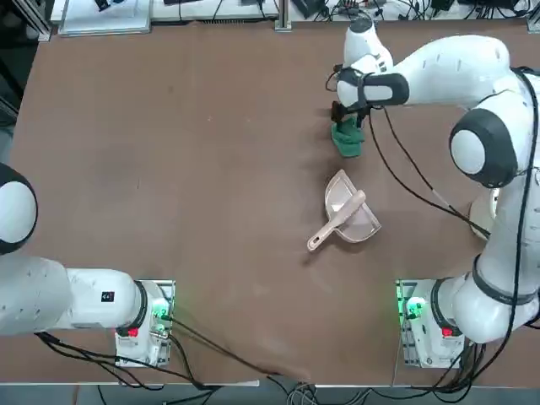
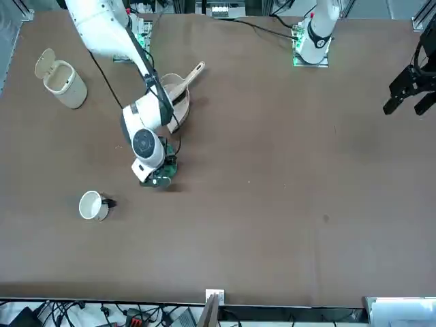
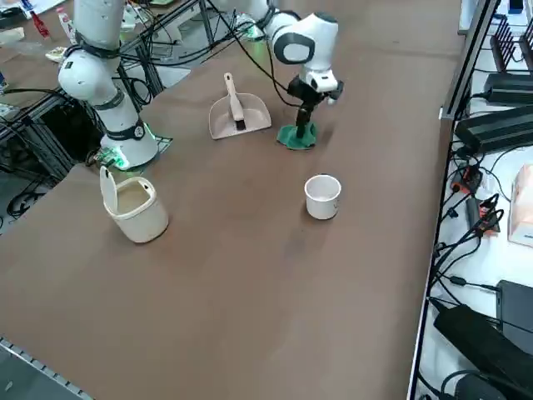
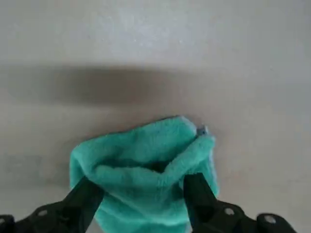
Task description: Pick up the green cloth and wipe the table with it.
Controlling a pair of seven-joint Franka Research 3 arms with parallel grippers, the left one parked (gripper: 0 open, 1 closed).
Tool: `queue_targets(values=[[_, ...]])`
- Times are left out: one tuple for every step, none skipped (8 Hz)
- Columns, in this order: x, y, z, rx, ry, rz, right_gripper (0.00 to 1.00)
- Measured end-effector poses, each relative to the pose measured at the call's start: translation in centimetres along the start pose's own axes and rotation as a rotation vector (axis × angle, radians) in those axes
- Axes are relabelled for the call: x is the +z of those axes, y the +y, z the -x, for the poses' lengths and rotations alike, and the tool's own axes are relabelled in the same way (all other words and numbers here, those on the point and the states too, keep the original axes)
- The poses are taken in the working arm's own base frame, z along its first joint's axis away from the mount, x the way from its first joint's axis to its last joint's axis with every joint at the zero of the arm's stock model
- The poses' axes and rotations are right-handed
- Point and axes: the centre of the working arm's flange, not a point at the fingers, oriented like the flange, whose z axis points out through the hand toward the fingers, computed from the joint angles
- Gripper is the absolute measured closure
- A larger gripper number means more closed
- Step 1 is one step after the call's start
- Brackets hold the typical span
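Black fingertips [image 4: 85, 196] of your right gripper [image 4: 141, 194] stand spread, straddling the green cloth [image 4: 146, 170] on the table [image 4: 155, 43] beyond the dustpan [image 1: 346, 211]; sink fully, then pinch its thickest fold.

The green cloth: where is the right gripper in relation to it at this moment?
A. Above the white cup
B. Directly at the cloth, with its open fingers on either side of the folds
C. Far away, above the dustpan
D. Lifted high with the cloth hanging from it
B: in the wrist view the right gripper has its fingers spread on both sides of the green cloth, which lies on the table.
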Motion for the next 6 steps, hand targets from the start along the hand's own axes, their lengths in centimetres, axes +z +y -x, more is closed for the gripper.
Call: queue_targets(values=[[0.34,-0.12,0.11,-0.002,0.004,-0.003,0.02],[0.42,-0.10,0.15,-0.002,0.004,-0.002,0.20],[0.39,-0.06,0.12,0.010,0.005,-0.003,0.43],[0.28,-0.02,0.09,0.030,0.008,-0.004,0.61],[0.04,0.01,0.06,0.062,0.011,-0.005,0.78],[-0.39,0.01,0.02,0.104,0.017,-0.008,0.88]])
